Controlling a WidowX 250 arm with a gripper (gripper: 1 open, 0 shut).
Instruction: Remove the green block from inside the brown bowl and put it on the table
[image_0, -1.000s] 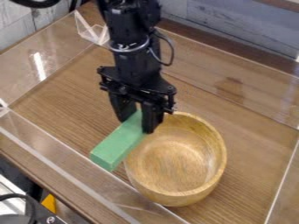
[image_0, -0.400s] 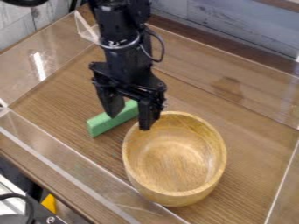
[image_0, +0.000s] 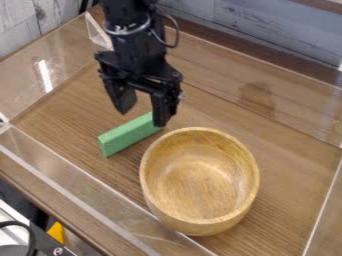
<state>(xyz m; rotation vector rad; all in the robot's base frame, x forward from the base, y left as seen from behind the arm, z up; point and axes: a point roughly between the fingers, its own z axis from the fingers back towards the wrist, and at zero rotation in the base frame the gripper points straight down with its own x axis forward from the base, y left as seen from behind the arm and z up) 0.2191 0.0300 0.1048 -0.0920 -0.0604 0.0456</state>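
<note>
The green block (image_0: 128, 135) lies flat on the table (image_0: 254, 105), just left of the brown bowl (image_0: 201, 180) and apart from its rim. The bowl's inside holds nothing. My gripper (image_0: 142, 108) hangs pointing down over the block's far end, a little above it. Its two black fingers (image_0: 163, 104) stand apart, open, with nothing between them. The block's upper end is partly hidden behind the fingers.
Low clear acrylic walls (image_0: 60, 190) border the table on the left and front. A pale wall runs along the back (image_0: 267, 20). Bare wood lies to the right of the gripper and behind the bowl.
The gripper let go of the green block, which dropped flat on the table. The fingers spread apart and the arm rose and moved up-left, away from the bowl.
</note>
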